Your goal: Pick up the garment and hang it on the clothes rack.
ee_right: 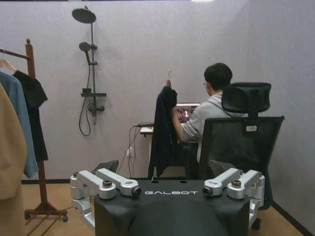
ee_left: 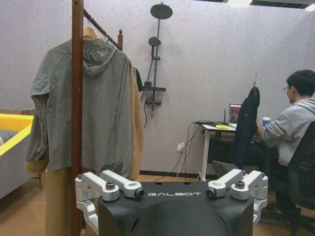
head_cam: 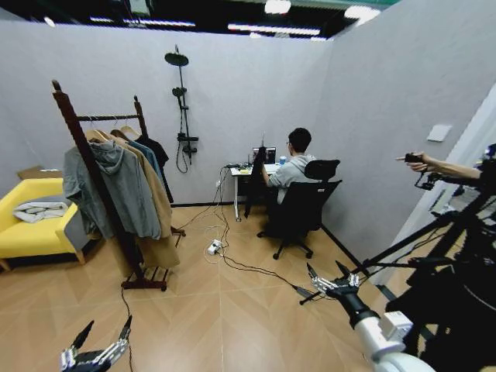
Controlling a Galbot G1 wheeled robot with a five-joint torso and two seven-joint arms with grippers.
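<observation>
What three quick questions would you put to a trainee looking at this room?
1. True or false: the long black jacket on a wooden hanger already hangs on the tall reddish-brown wooden clothes rack.
2. Where is that jacket? A) on a yellow sofa; B) up beside the white desk; C) on the floor.
3. Fill in: the left gripper and right gripper, well above the floor, both have fingers ____.

Key: 1 false; 2 B; 3 open.

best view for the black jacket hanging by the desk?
Right wrist view: the garment hangs there whole and unobstructed, hanger hook to hem, beside the desk. Left wrist view shows it farther off; head view shows it as a thin dark strip.
</observation>
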